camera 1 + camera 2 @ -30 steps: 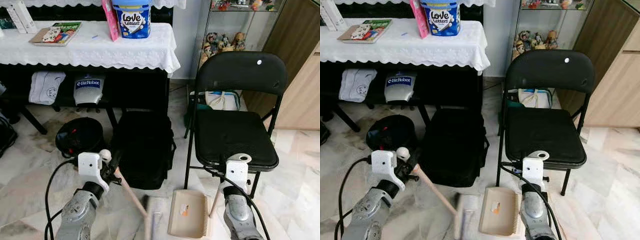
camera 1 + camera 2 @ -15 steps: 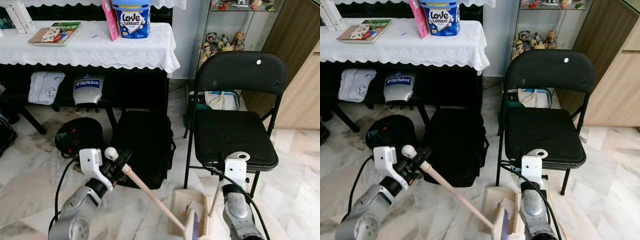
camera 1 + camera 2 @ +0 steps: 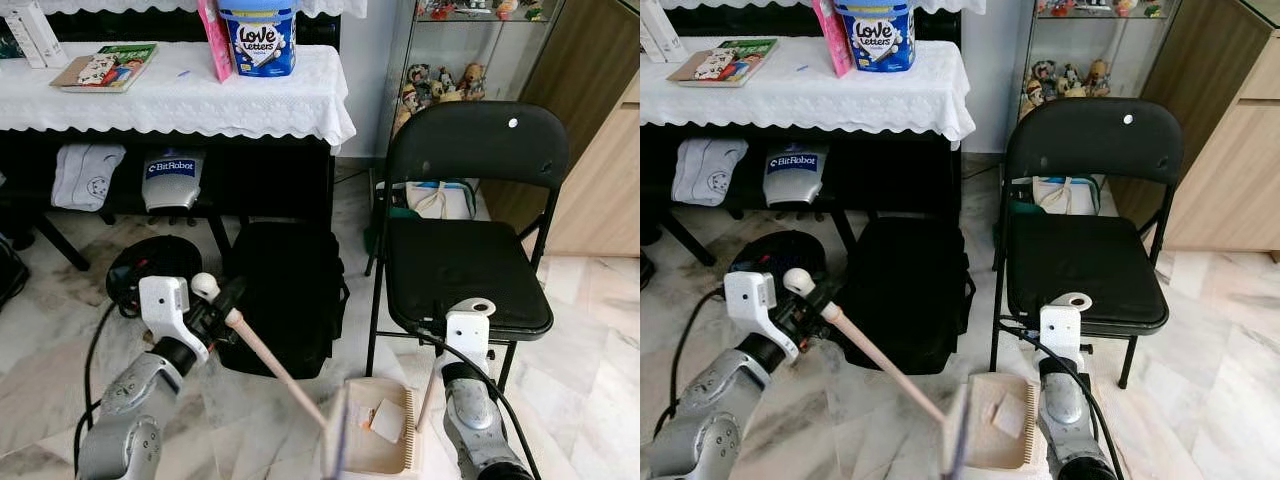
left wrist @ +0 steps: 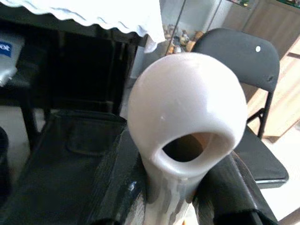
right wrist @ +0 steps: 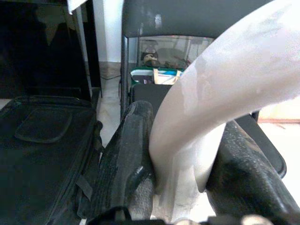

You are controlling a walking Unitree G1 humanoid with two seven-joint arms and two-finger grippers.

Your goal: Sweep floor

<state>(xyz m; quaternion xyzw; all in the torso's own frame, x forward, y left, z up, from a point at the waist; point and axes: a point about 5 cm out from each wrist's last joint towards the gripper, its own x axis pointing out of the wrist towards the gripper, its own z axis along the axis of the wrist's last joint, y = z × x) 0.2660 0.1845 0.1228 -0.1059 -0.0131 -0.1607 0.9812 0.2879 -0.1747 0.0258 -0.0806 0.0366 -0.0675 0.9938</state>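
My left gripper (image 3: 226, 303) is shut on the pale broom handle (image 3: 275, 365), low on the left. In the left wrist view the handle's white knob (image 4: 187, 122) sits between the black fingers (image 4: 115, 187). The handle slants down to the right, and the broom head (image 3: 335, 452) stands at the left edge of the beige dustpan (image 3: 360, 455). White paper scraps (image 3: 385, 421) lie in the pan. My right gripper (image 5: 183, 187) is shut on the dustpan's white handle (image 5: 211, 108), just in front of the chair.
A black folding chair (image 3: 470, 260) stands close on the right. A black backpack (image 3: 285, 295) and a round black object (image 3: 150, 268) sit under the white-clothed table (image 3: 180, 100). A wooden cabinet (image 3: 600, 150) is at the far right. Marble floor (image 3: 590, 350) lies beyond the chair.
The broom swept right onto the dustpan, then drew back to its left edge. Paper scraps now lie in the pan. The right arm and pan stayed in place.
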